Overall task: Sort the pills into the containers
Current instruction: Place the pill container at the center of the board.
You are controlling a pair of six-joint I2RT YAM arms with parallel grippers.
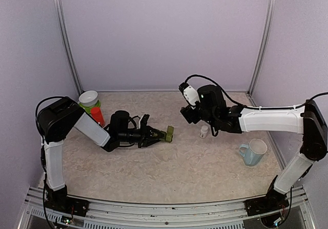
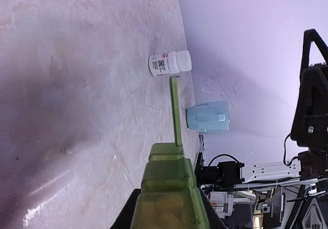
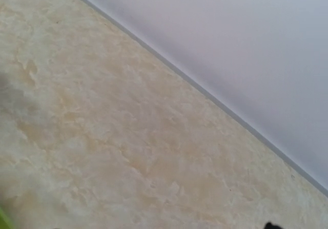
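holds small dark green plastic strip of joined lidded compartments (image 1: 168,133) in narrowly closed left hand (image 1: 160,134), just left of bench (image 1: 169,172) centre, one lid (image 2: 175,111) standing open. hovers right hand (image 1: 187,116) near small white plastic pill bottle (image 1: 204,131); its jaws are wide open. risks clipping and toppling bottle, or tilting strip and spilling.

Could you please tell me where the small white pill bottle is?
In the top view the white bottle stands right of centre on the table, between the green containers and the pale blue mug.
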